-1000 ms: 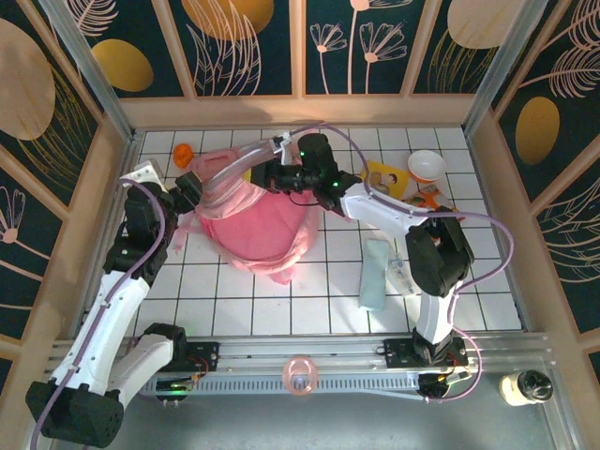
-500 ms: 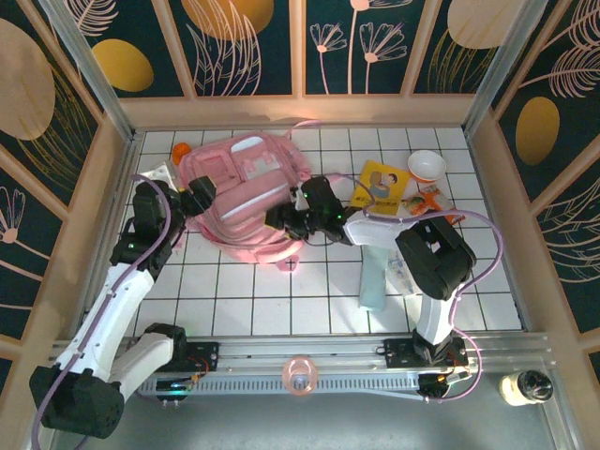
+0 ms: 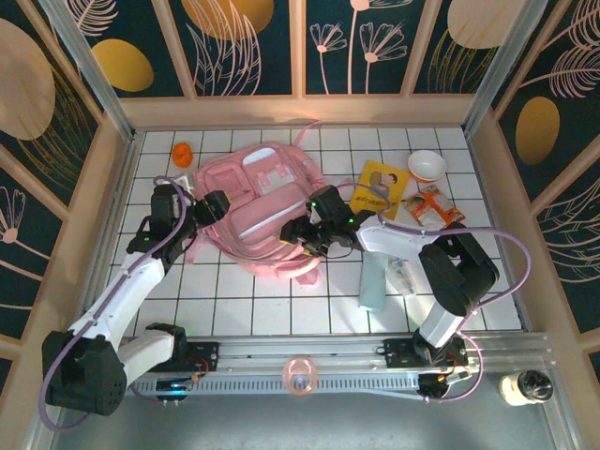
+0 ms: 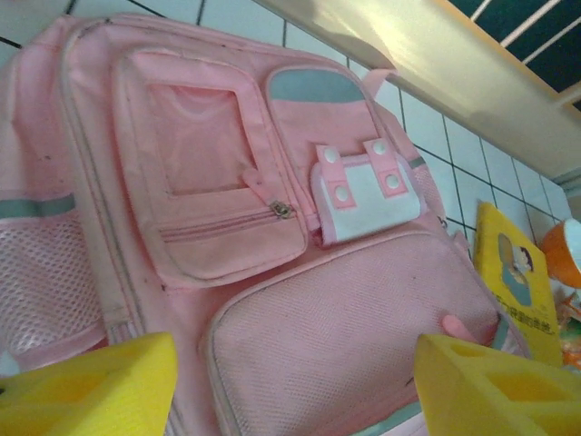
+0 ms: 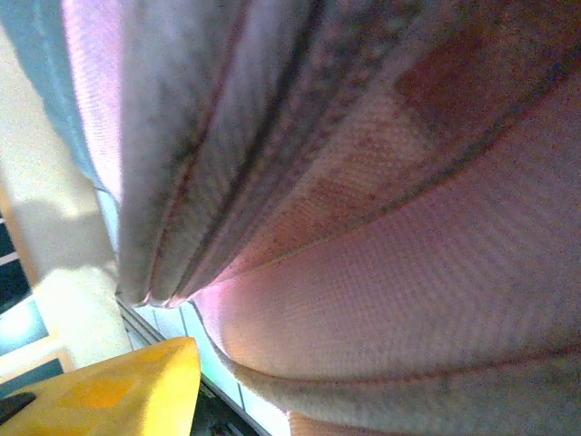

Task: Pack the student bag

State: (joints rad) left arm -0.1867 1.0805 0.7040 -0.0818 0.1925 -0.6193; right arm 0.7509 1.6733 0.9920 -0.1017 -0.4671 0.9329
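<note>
L pincer (image 4: 298,352) wide | R pincer (image 3: 296,232) part open | 1 student bag (image 3: 258,197) | 1 bowl (image 3: 427,166)

A: Any lettering you can read here?
B: None; the yellow book (image 4: 519,272) has a dark line of characters along its cover edge, too blurred to make out.
A: And the student bag (image 4: 300,272)?
B: Its white patch (image 4: 363,195) is plain; the orange packet (image 3: 433,208) in the top view bears print too small to tell.
</note>
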